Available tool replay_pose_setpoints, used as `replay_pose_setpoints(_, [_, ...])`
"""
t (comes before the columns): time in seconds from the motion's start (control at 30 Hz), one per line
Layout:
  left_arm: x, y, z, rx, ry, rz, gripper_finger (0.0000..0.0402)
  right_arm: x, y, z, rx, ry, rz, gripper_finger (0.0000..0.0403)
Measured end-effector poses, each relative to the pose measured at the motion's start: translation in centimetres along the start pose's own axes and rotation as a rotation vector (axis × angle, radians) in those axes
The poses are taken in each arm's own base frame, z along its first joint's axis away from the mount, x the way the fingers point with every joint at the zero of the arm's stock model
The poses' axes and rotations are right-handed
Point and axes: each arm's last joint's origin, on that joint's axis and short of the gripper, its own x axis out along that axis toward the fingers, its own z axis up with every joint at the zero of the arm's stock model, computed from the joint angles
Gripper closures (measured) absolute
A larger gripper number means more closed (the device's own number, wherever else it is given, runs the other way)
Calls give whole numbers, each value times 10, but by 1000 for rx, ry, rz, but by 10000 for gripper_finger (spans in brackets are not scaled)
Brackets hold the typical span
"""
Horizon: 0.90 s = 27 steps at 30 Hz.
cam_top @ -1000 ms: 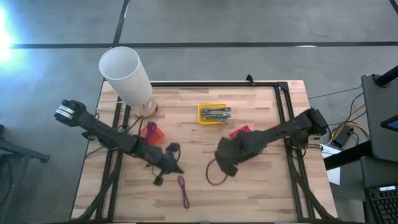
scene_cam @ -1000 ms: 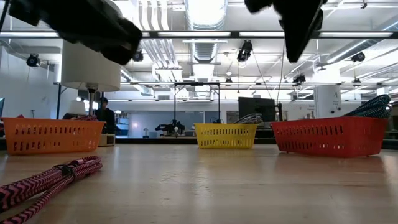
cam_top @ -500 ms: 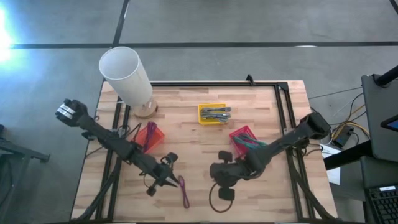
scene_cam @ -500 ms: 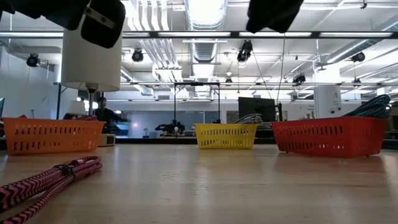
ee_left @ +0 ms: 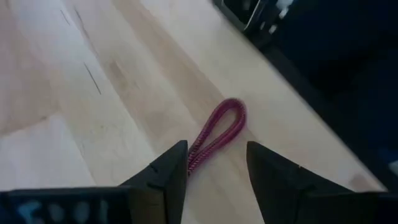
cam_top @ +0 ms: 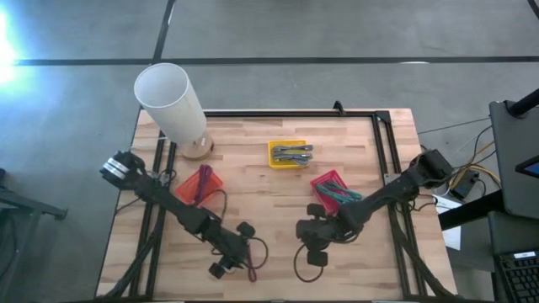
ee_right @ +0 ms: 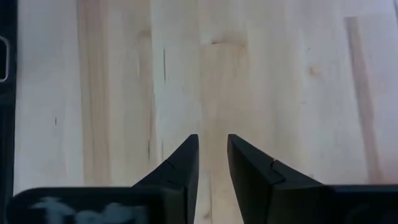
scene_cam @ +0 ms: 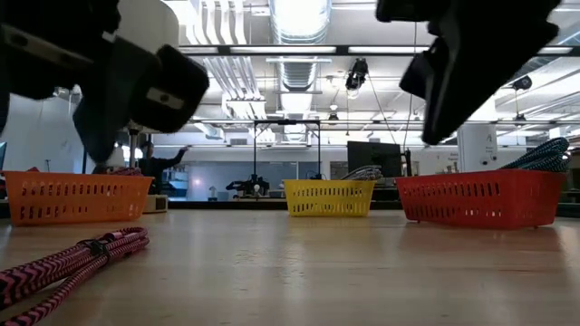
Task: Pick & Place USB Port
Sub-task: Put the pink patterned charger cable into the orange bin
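High view: left gripper (cam_top: 238, 259) sits low and left of centre in the frame, over the magenta cable (cam_top: 251, 268), which is mostly hidden beneath it. Right gripper (cam_top: 310, 238) is low and right of centre, over bare wood, with a dark loop of wire hanging from the arm just below it. Across the middle of the table (cam_top: 278, 194) lie three baskets: orange basket (cam_top: 202, 184) at left, yellow basket (cam_top: 288, 154) in the upper centre, red basket (cam_top: 330, 192) at right. A white lamp (cam_top: 171, 103) stands at the table's upper left corner.

Left wrist view: only here does the cable's looped end (ee_left: 217, 129) show clearly, flat on the wood just beyond the fingertips (ee_left: 179, 149). The fingers stand part open with nothing held between them, not touching the cable.

Right wrist view: the fingers (ee_right: 186, 149) are a narrow gap apart, empty, over plain wood.

Low view: the cable's braided black-and-magenta pattern (scene_cam: 68, 261) shows at lower left, lying flat. Both grippers are dark shapes at the top corners. The red basket (scene_cam: 480, 197) holds dark cables piled above its rim. A person stands far back in the room, behind the orange basket (scene_cam: 74, 196).
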Motion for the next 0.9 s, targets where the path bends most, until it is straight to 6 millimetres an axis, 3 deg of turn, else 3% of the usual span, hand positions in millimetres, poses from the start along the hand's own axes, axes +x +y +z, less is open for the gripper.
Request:
replay_pose_setpoints(0.2, [23, 4, 7, 81, 64, 30, 243, -11, -8, -18, -7, -66, 79, 334])
replay_pose_setpoints(0.37, [41, 10, -2, 83, 154, 56, 244, -28, -19, -27, 6, -180, 112, 342])
replay_pose_setpoints(0.57, [48, 12, -7, 74, 178, 55, 250, -43, -28, -34, 1, -294, 143, 343])
replay_pose_setpoints(0.67, [48, 13, -7, 72, 178, 68, 279, -45, -31, -37, 5, -322, 134, 339])
replay_pose_setpoints(0.83, [46, 19, -7, 49, 179, 80, 371, -45, -32, -38, 9, -333, 134, 334])
replay_pose_setpoints(0.9, [44, 21, -5, 12, 174, 87, 386, -43, -32, -39, 8, -326, 129, 332])
